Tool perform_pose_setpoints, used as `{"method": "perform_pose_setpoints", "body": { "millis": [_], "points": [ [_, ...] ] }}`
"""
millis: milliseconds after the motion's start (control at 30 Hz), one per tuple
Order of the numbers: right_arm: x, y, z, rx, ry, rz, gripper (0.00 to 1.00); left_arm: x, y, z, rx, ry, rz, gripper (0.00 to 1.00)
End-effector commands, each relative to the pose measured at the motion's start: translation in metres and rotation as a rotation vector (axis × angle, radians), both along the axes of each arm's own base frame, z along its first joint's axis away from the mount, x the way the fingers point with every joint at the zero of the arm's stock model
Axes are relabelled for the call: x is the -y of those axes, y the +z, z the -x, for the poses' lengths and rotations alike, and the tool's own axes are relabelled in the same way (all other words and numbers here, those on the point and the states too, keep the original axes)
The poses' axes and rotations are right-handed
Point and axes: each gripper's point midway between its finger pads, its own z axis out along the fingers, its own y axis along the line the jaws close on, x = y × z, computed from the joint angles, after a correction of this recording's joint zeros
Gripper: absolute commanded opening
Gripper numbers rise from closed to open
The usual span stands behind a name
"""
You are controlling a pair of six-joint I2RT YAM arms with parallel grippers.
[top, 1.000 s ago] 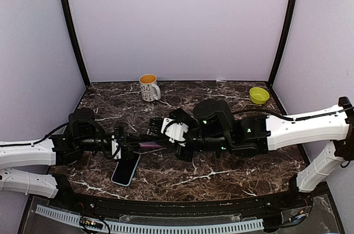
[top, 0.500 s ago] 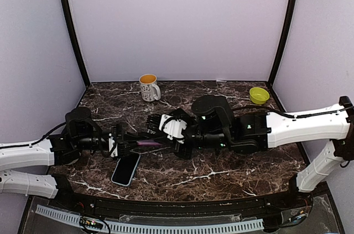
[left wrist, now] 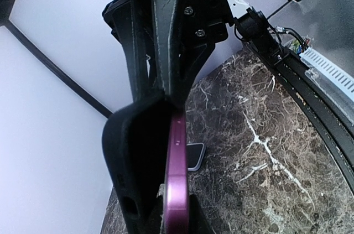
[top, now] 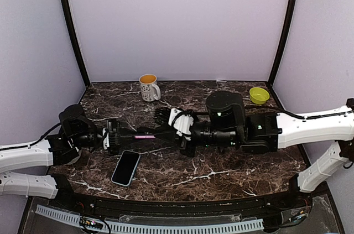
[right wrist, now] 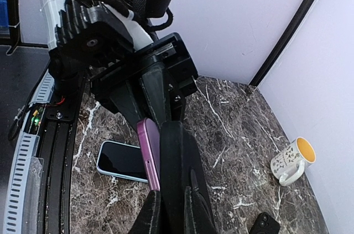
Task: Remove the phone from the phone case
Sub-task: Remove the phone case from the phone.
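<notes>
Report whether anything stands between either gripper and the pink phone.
The black case does, at the right gripper. The left gripper is shut directly on the pink phone and the right gripper on its black case, holding them on edge above the table. Another phone lies apart on the table.

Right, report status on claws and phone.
Left claw shut on the purple phone, right claw on its black case, edge-on above the table. Another phone flat on it, screen up, apart from the case. Mug and bowl at the back, clear.

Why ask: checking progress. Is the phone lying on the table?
No, the pink phone is held above the table with its black case; another phone lies flat on the table.
</notes>
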Motion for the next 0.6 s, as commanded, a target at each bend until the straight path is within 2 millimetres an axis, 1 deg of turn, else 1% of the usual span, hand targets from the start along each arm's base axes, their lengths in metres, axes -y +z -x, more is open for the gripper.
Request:
{"method": "perform_pose_setpoints", "body": {
  "millis": [0,133,267,367,400,500,567],
  "points": [
    [0.021,-0.032,0.021,-0.095,0.074,0.115,0.00,-0.024,0.118,0.007,0.220,0.032,0.352,0.00],
    [0.029,-0.018,0.014,-0.112,0.053,0.055,0.00,-0.025,0.120,0.012,0.218,0.007,0.361,0.00],
    [0.034,-0.011,0.005,-0.128,0.013,0.019,0.00,-0.026,0.121,0.015,0.221,-0.002,0.364,0.00],
    [0.045,-0.002,-0.017,-0.148,-0.094,-0.022,0.00,-0.026,0.116,0.013,0.220,0.011,0.348,0.00],
    [0.050,0.009,-0.027,-0.150,-0.138,-0.068,0.00,-0.026,0.115,0.012,0.227,0.020,0.344,0.00],
    [0.075,0.036,-0.053,-0.151,-0.266,-0.188,0.00,-0.024,0.107,0.008,0.225,0.034,0.307,0.00],
    [0.098,0.048,-0.072,-0.144,-0.391,-0.262,0.00,-0.022,0.101,0.006,0.229,0.036,0.275,0.00]
  ]
}}
